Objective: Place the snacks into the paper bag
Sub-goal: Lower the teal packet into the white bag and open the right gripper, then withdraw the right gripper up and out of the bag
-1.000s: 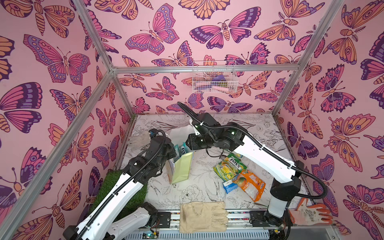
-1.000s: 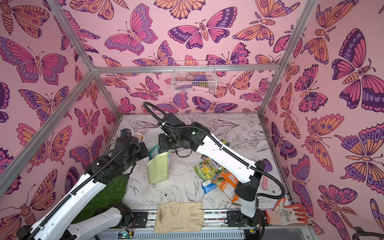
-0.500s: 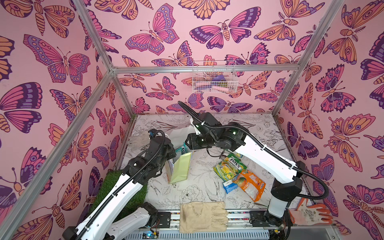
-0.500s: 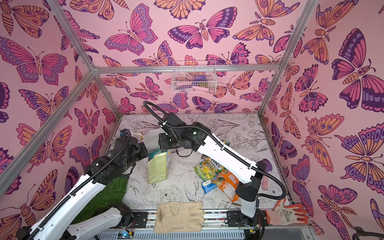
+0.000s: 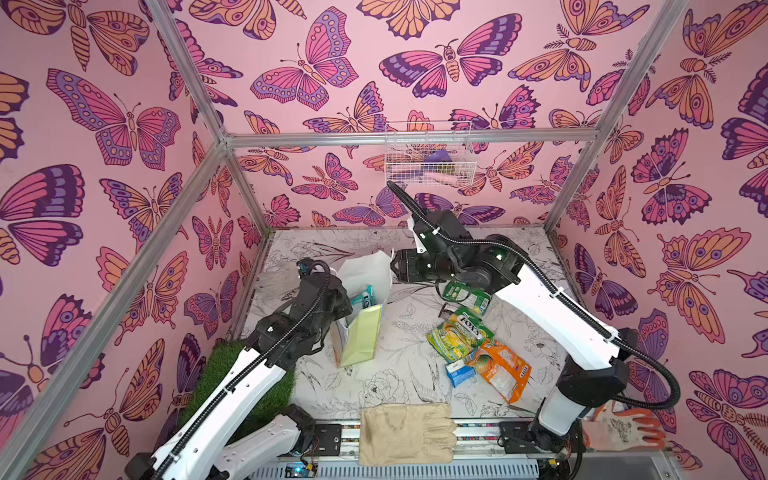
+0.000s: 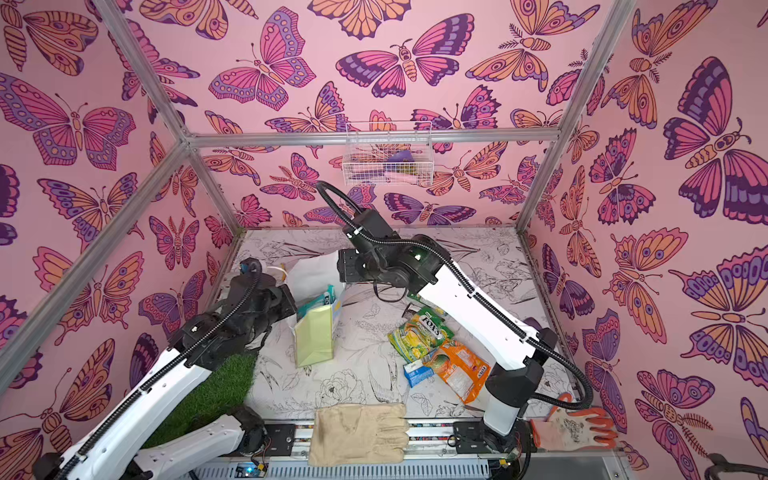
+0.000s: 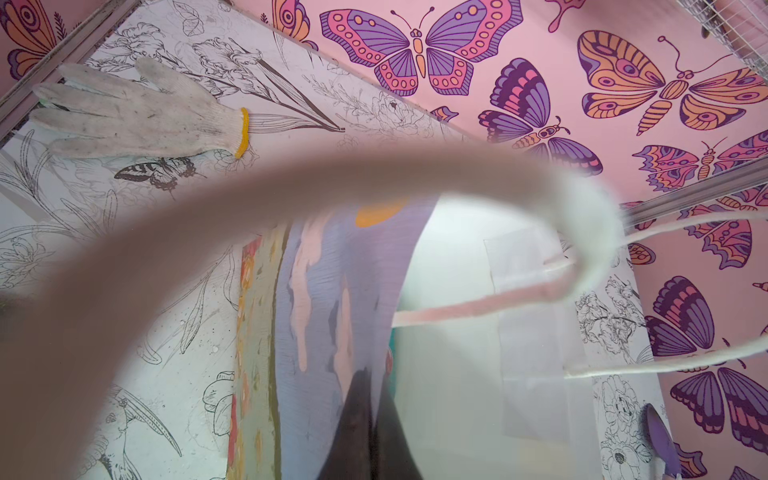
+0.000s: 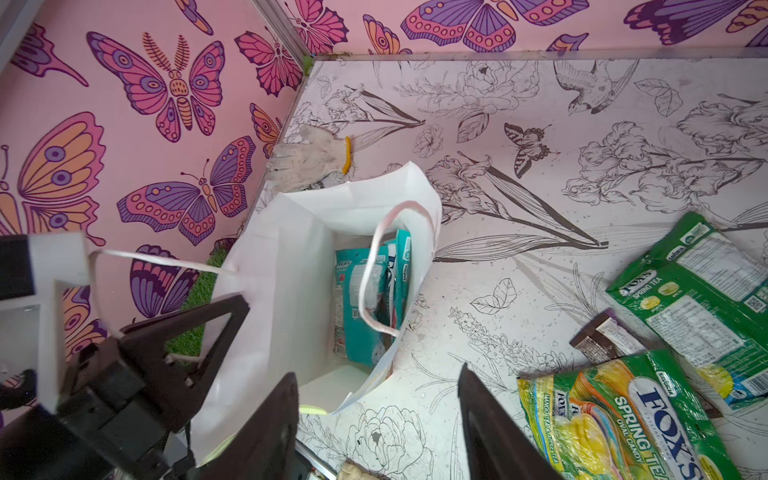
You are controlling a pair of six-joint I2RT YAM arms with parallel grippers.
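My right pincer [image 8: 376, 370] hung just over the mouth of the paper bag [image 8: 282, 270], jaws apart with nothing between them. Teal packets [image 8: 349, 324] stood on end inside the bag. My left pincer [image 5: 347, 299] was clamped shut on the bag's rim, on the side away from the right arm.

What the next pick turned on was this: every loose snack lay on the counter [image 5: 399, 374] on the right arm's side of the bag, back toward that arm's base. Nearest was the green packet [image 5: 465, 293], partly under the right wrist. Its long axis ran slantwise, one short end toward the bag as far as I could judge. The dark brown bar [image 8: 602, 338] lay just beside it. Beyond came the yellow-green packet [image 5: 457, 336], the orange packet [image 5: 498, 372] and the small blue packet [image 5: 457, 368]. With the left arm busy on the bag, I judged the right arm both nearer and free.
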